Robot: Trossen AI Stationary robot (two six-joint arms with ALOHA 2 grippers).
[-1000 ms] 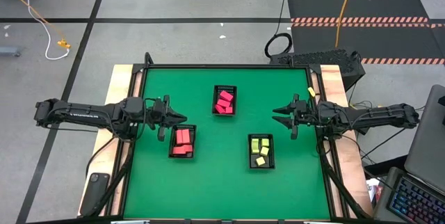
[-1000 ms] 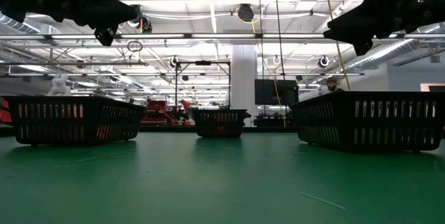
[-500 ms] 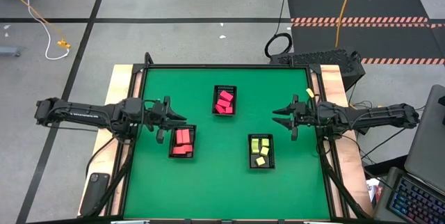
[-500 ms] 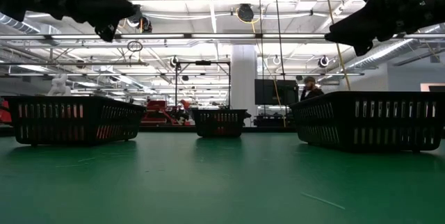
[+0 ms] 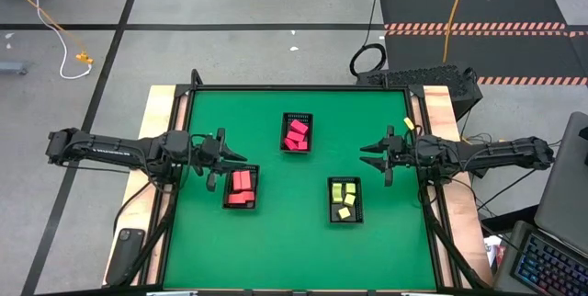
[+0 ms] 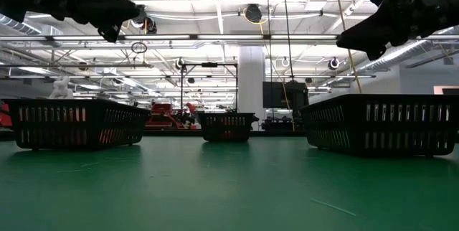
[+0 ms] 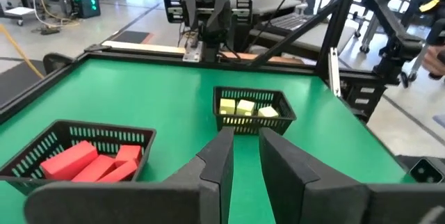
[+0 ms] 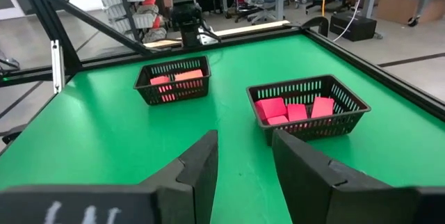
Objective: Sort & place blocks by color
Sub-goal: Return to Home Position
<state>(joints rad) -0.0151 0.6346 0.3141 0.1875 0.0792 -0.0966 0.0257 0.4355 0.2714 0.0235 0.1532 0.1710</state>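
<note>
Blocks lie sorted in three black baskets on the green table. Pink-red blocks point(image 5: 296, 134) fill the far middle basket, red-orange blocks point(image 5: 241, 186) the left one, pale yellow blocks point(image 5: 345, 199) the right one. My left gripper point(image 5: 241, 159) hovers above the table's left side, just beyond the red-orange basket. Its fingers point(image 7: 247, 144) stand a narrow gap apart with nothing between them. My right gripper point(image 5: 365, 153) hovers at the right side, level, and is open and empty in its own wrist view point(image 8: 245, 144).
A raised black frame point(image 5: 299, 87) rims the table. Bare green mat point(image 5: 294, 241) stretches along the near edge and between the baskets. In the low view the right basket point(image 6: 380, 123) stands nearest and the middle one point(image 6: 226, 126) farthest.
Both arms have stayed hovering in place. In the low view the right gripper has tipped slightly. The blocks and baskets have not moved.
</note>
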